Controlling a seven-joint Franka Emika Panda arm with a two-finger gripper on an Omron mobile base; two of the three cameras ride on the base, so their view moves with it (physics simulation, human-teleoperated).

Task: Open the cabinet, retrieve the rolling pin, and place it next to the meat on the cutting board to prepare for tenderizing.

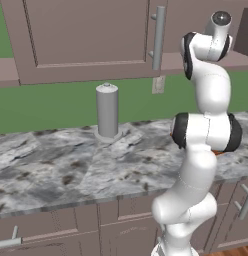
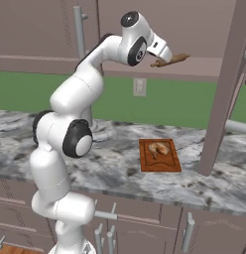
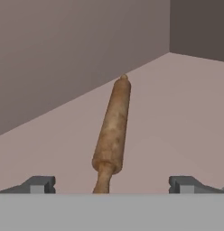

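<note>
The cabinet stands open, its door (image 2: 225, 84) swung out to the right over the counter. The tan-brown rolling pin (image 3: 114, 126) lies on the cabinet shelf (image 3: 181, 117), pointing away from the hand; it also shows at the arm's tip (image 2: 170, 60). My gripper (image 3: 112, 185) is open, its two dark fingertips (image 3: 39, 184) wide apart on either side of the pin's near handle, not closed on it. Down on the counter the reddish-brown cutting board (image 2: 167, 166) lies flat with the meat (image 2: 158, 148) on its far half.
A tall grey upright cylinder (image 1: 107, 111) stands on the marble counter (image 1: 61, 165) left of the arm. The neighbouring cabinet door (image 1: 86, 35) is closed, with a long grey handle (image 1: 158, 37). A wall outlet (image 2: 139, 87) sits on the green wall. Drawer fronts run below the counter.
</note>
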